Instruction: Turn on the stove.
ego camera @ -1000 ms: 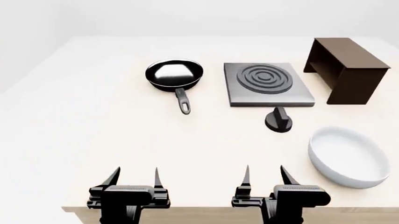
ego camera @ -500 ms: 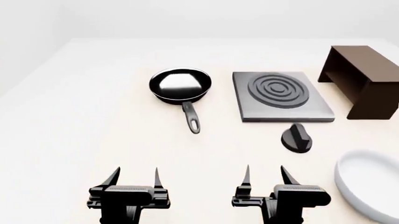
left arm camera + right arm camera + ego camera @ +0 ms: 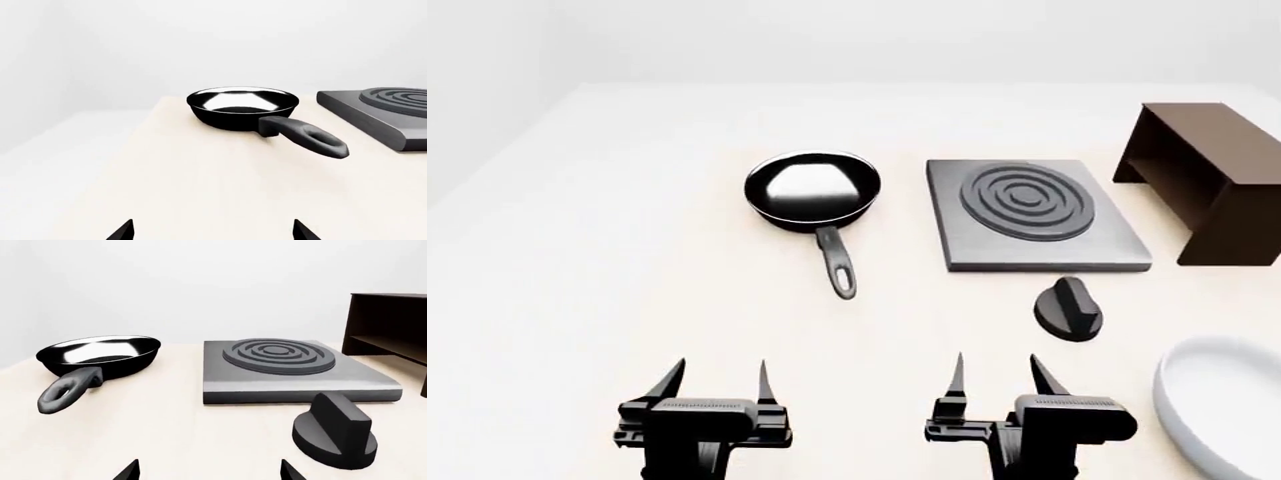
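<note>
Before the stove (image 3: pixel 1037 215) (near edge), its knob (image 3: pixel 1068 309) stands apart.

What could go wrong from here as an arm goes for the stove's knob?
The knob is small and loose on the table, so the open right gripper might push it instead of turning it. The white bowl sits just right of it and could get bumped.

You are working in a bare simulated kitchen mock-up: a pale table (image 3: pixel 627 250) against blank white walls, laid with a stove (image 3: pixel 1034 215) and its separate knob (image 3: pixel 1068 308), a frying pan (image 3: pixel 811 190), a white bowl (image 3: pixel 1228 405) and a brown wooden box (image 3: pixel 1214 180).
</note>
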